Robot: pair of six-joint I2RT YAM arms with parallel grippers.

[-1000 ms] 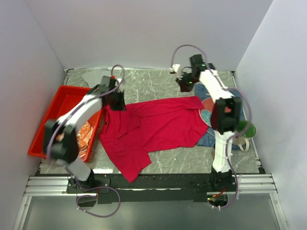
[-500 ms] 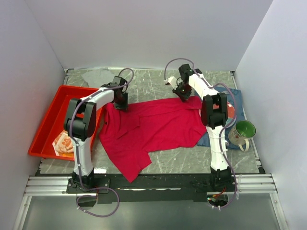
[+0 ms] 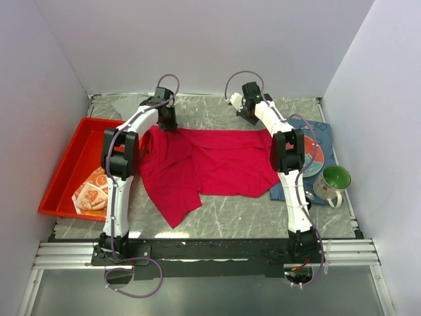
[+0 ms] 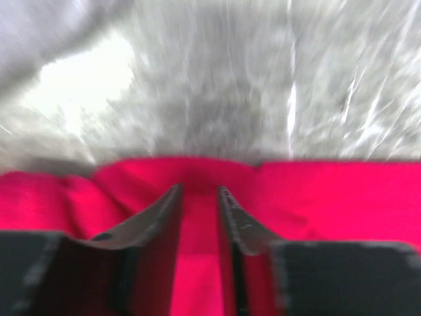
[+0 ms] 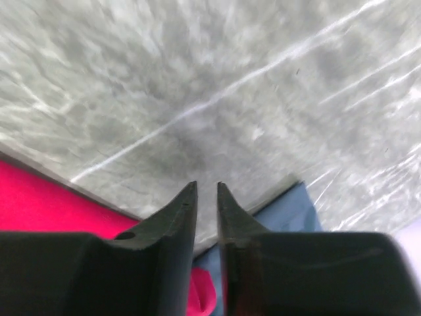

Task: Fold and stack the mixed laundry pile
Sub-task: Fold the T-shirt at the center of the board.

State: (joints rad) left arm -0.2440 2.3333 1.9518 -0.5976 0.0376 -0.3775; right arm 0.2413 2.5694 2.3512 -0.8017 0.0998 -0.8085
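Observation:
The crimson-magenta shirt (image 3: pixel 217 161) lies spread across the middle of the table, its far edge pulled straight. My left gripper (image 3: pixel 167 123) is at the shirt's far left corner. In the left wrist view it (image 4: pixel 198 189) is slightly open over a fold of the shirt (image 4: pixel 329 197). My right gripper (image 3: pixel 249 118) is at the far right corner. Its jaws (image 5: pixel 206 185) stand almost closed, with a bit of the red shirt (image 5: pixel 39 197) showing low between them. The grey garment (image 3: pixel 128 104) lies at the back left. The orange-and-white cloth (image 3: pixel 92 194) lies in the red tray (image 3: pixel 62 164).
A dark blue placemat (image 3: pixel 289 187) lies at the right, partly under the shirt, and shows in the right wrist view (image 5: pixel 289 210). A round plate (image 3: pixel 313 155) rests on it, and a green mug (image 3: pixel 332 179) stands beside it. Grey walls close the back and sides.
Both grippers have moved toward the back wall. The shirt went with them, and its far edge is now straight and taut. Its near edge has slid back from the table's front.

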